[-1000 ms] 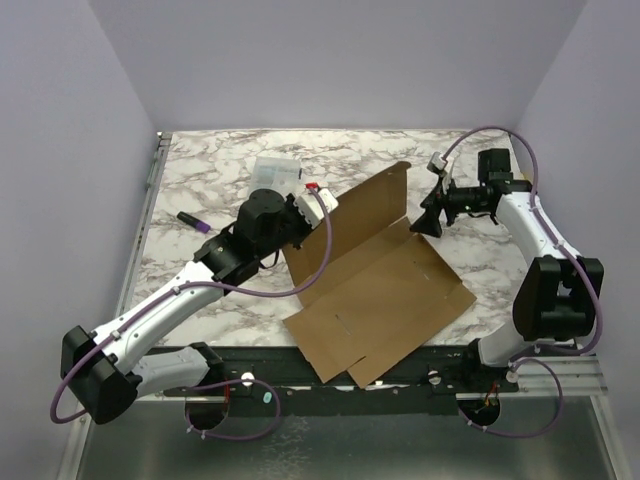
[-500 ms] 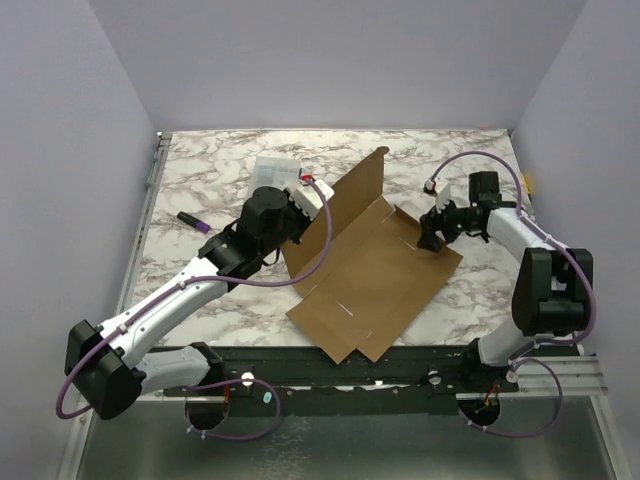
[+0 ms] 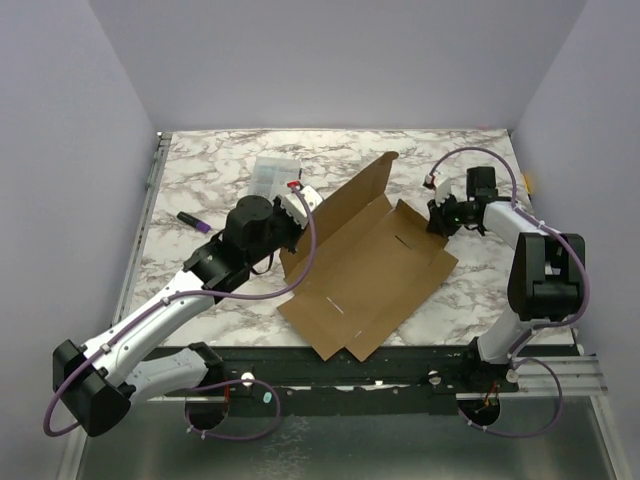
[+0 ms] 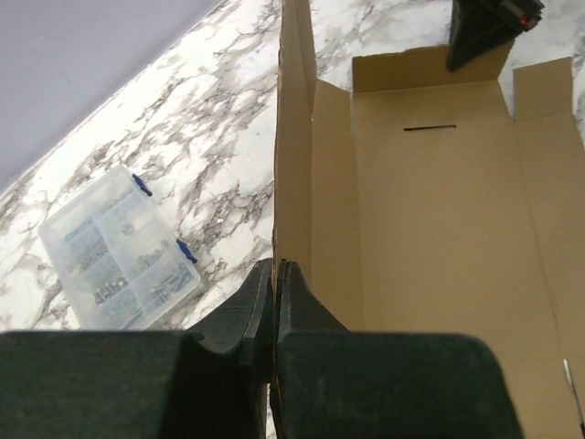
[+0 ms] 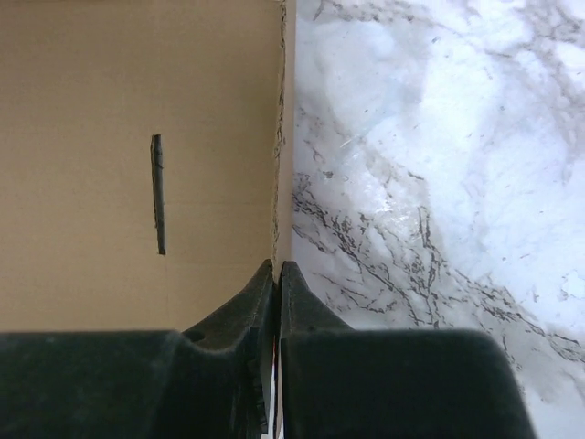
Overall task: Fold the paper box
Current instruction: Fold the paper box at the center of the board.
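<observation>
The paper box (image 3: 370, 275) is a brown cardboard sheet lying across the middle of the marble table, its long left flap (image 3: 345, 205) raised on edge. My left gripper (image 3: 288, 222) is shut on the near end of that raised flap (image 4: 294, 165), whose edge runs between the fingers (image 4: 256, 302). My right gripper (image 3: 438, 222) is shut on the upturned flap at the box's far right end (image 5: 284, 137). A narrow slit (image 5: 158, 194) shows in the panel (image 5: 137, 137) beside that flap. In the left wrist view the right gripper (image 4: 480, 32) appears at the box's far end.
A clear plastic compartment case (image 3: 275, 172) stands behind the left gripper, also in the left wrist view (image 4: 114, 251). A purple marker (image 3: 193, 222) lies near the table's left edge. Lavender walls close in the back and sides.
The right gripper came down from above the table to the box's far right flap and shut on it. The box slid and turned a little leftward. The left gripper kept its hold.
</observation>
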You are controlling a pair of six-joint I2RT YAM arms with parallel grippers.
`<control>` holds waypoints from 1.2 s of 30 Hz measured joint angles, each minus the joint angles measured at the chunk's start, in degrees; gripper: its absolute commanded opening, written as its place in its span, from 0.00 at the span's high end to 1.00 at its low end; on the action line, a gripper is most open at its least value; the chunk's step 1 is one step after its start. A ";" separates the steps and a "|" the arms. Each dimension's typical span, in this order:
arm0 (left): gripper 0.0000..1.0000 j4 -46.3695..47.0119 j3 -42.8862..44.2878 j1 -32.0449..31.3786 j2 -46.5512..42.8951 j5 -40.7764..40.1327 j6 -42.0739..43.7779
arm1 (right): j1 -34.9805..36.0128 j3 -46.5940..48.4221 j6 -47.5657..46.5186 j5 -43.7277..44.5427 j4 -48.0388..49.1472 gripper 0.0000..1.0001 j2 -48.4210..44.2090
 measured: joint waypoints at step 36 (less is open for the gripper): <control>0.58 -5.05 9.05 6.60 12.94 12.41 -4.74 | 0.00 -7.58 -1.33 -4.87 7.61 0.99 -14.08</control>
